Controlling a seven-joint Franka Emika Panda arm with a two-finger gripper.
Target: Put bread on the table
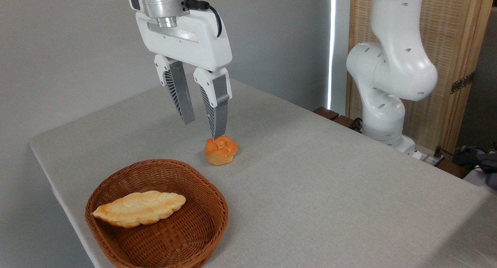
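You can see the hand [201, 130] hanging above the grey surface [330, 182], its two ribbed fingers [178, 93] spread apart with nothing between them. The tip of the right finger appears just at the small round orange bun [221, 150], which rests on the surface behind the basket [182, 237]; you cannot tell whether tip and bun touch. The bread [139, 208], a long braided loaf, pale gold with browned tips, lies inside the brown woven basket at the near left, stretched across its floor. The arm's white base [388, 73] stands at the far right edge of the surface.
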